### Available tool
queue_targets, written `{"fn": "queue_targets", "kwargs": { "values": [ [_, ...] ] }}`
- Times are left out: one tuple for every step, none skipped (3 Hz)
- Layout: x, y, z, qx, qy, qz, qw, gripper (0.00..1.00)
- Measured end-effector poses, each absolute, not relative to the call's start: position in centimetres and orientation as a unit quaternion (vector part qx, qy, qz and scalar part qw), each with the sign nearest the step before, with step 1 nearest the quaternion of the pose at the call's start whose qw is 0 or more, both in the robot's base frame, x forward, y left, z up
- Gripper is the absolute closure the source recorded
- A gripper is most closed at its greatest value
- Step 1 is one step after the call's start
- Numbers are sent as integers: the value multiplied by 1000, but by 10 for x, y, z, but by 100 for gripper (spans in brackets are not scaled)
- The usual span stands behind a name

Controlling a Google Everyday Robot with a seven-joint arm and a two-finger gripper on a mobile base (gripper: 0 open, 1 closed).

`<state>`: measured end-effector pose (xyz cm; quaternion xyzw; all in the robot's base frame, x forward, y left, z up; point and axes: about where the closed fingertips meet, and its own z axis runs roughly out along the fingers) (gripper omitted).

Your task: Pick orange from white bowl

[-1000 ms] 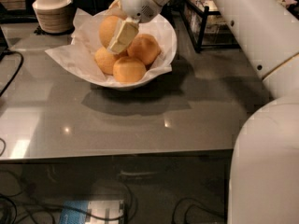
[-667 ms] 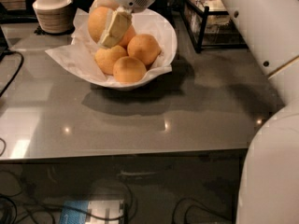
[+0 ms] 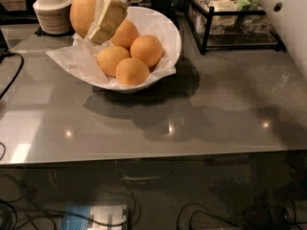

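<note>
The orange, large and dull yellow-orange, is held in the air above the left rim of the white bowl. My gripper comes in from the top edge and is shut on it. One cream finger lies across the orange's right face; the other finger is hidden behind it. The bowl is lined with crinkled white paper and holds several smaller, more orange fruits.
Stacked beige bowls stand at the back left. A black wire rack with packets is at the back right. A black cable runs along the left edge of the grey table. The white robot body fills the top right corner.
The gripper has lifted the orange out of the bowl, up and to the left. The arm has withdrawn toward the top edge.
</note>
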<state>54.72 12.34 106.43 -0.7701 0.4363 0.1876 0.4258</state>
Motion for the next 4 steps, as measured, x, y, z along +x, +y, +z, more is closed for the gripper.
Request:
{"fn": "queue_targets", "kwargs": {
  "values": [
    [508, 114, 1083, -752, 422, 190, 469, 100],
    [479, 86, 1091, -717, 460, 174, 494, 100],
    [456, 65, 1093, -689, 501, 164, 496, 100],
    [442, 47, 1074, -666, 553, 180, 467, 100]
  ]
}}
